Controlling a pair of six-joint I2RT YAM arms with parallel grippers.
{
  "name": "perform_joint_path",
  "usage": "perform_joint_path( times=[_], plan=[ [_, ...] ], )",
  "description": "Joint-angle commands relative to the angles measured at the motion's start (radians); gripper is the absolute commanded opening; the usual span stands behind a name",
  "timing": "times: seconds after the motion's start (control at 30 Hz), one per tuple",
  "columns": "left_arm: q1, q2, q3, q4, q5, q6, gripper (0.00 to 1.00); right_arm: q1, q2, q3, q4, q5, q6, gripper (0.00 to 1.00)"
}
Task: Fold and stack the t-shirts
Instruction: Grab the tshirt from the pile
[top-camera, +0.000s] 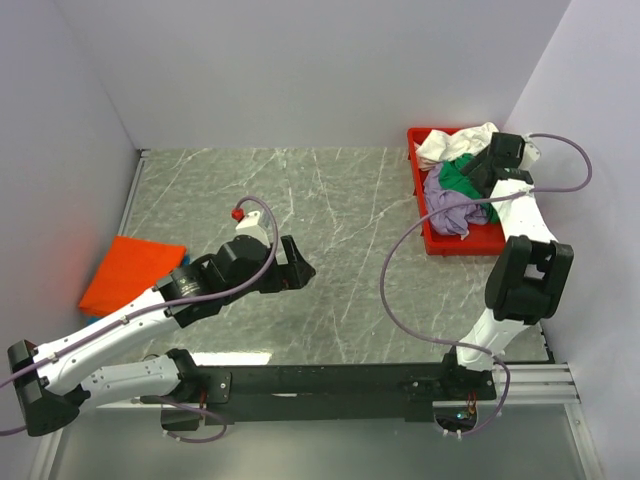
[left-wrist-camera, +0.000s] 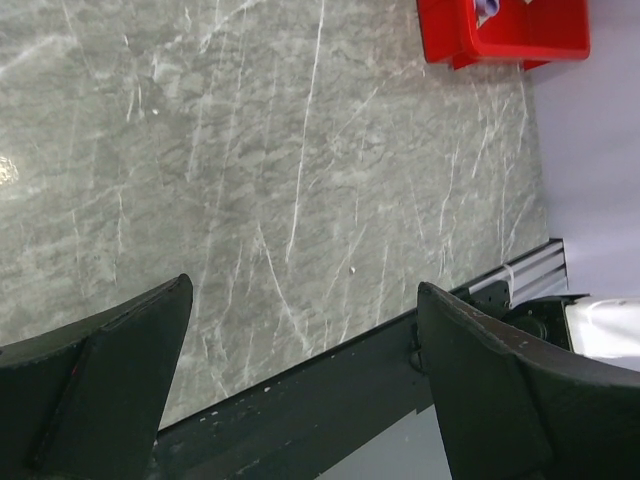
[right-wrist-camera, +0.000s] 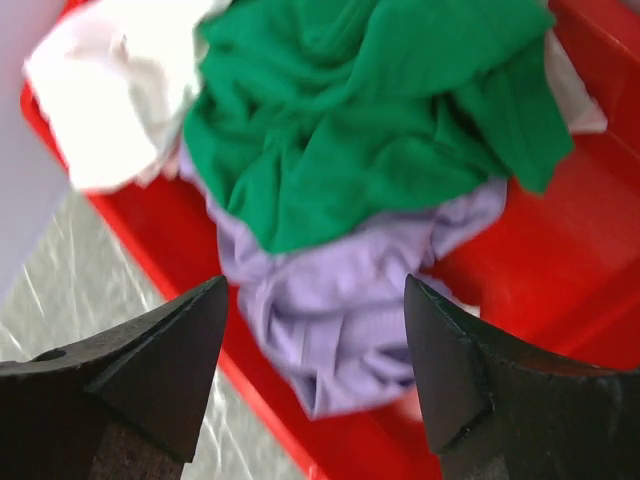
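Three crumpled t-shirts lie piled in the red tray (top-camera: 437, 243) at the back right: a cream-white one (top-camera: 452, 143), a bright green one (top-camera: 460, 181) and a lavender one (top-camera: 447, 207). My right gripper (top-camera: 478, 171) hovers over this pile, open and holding nothing. In the right wrist view its fingers (right-wrist-camera: 180, 350) stand on either side of the lavender t-shirt (right-wrist-camera: 340, 320), with the green t-shirt (right-wrist-camera: 370, 110) and the white t-shirt (right-wrist-camera: 110, 100) beyond. An orange t-shirt (top-camera: 131, 272) lies folded at the left edge of the table. My left gripper (top-camera: 296, 268) is open over the bare middle of the table.
The marble table top (top-camera: 330, 230) is walled on the left, back and right. A black rail (left-wrist-camera: 330, 400) with the arm bases runs along the near edge. The red tray (left-wrist-camera: 505, 35) shows at the top right of the left wrist view. A blue sliver (top-camera: 88, 318) peeks from under the orange t-shirt.
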Motion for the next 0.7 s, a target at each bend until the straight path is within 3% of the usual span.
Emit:
perform_joint_path(
  times=[0.0,0.5,0.63,0.67],
  plan=[
    [-0.003,0.000,0.015,0.045,0.028,0.025,0.99,-0.049,0.048,0.019,0.129,-0.053,0.048,0.77],
    [0.000,0.015,0.036,0.041,0.017,0.059,0.99,-0.095,0.305,0.176,0.212,-0.017,0.112,0.75],
    [0.008,0.024,0.039,0.040,0.022,0.073,0.99,-0.095,0.346,0.193,0.220,-0.054,0.130,0.63],
    [0.010,0.028,0.042,0.038,0.023,0.076,1.00,-0.093,0.341,0.184,0.220,-0.048,0.136,0.52]
  ],
)
